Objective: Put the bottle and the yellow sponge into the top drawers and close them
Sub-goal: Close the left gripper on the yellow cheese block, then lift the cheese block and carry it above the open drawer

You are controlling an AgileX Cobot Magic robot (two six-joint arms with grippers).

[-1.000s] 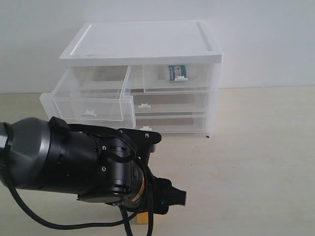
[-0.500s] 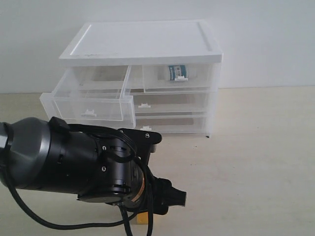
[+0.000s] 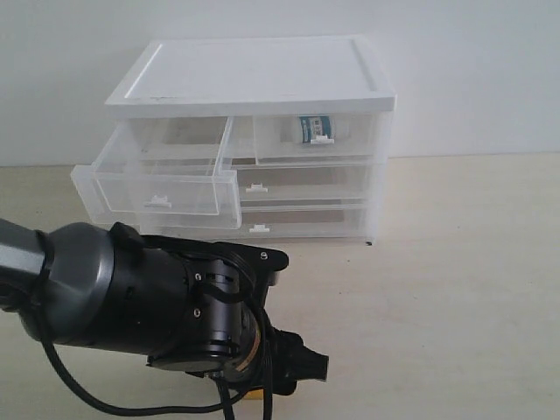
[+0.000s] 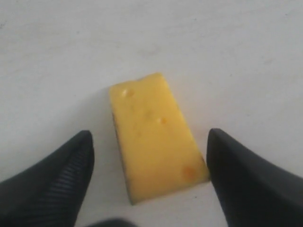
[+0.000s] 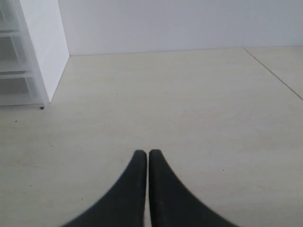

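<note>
The yellow sponge [image 4: 154, 137] lies flat on the pale table, between the two black fingers of my left gripper [image 4: 149, 137]. The jaws are open and stand either side of it; one fingertip [image 4: 222, 161] is very close to a sponge corner. In the exterior view the left arm [image 3: 149, 302] covers the sponge except for a yellow sliver [image 3: 254, 395]. The bottle [image 3: 312, 129] rests inside the closed top right drawer [image 3: 354, 140]. The top left drawer [image 3: 157, 188] is pulled out and looks empty. My right gripper [image 5: 148, 153] is shut on nothing, well above bare table.
The white-topped cabinet [image 3: 254, 74] stands at the back against a white wall, with two closed full-width drawers [image 3: 297, 185] below. Its side [image 5: 45, 52] shows in the right wrist view. A table seam [image 5: 274, 71] runs off to one side.
In the exterior view my left arm has sunk lower toward the table over the sponge. Its jaws stay equally wide. The drawers and the bottle have not moved.
</note>
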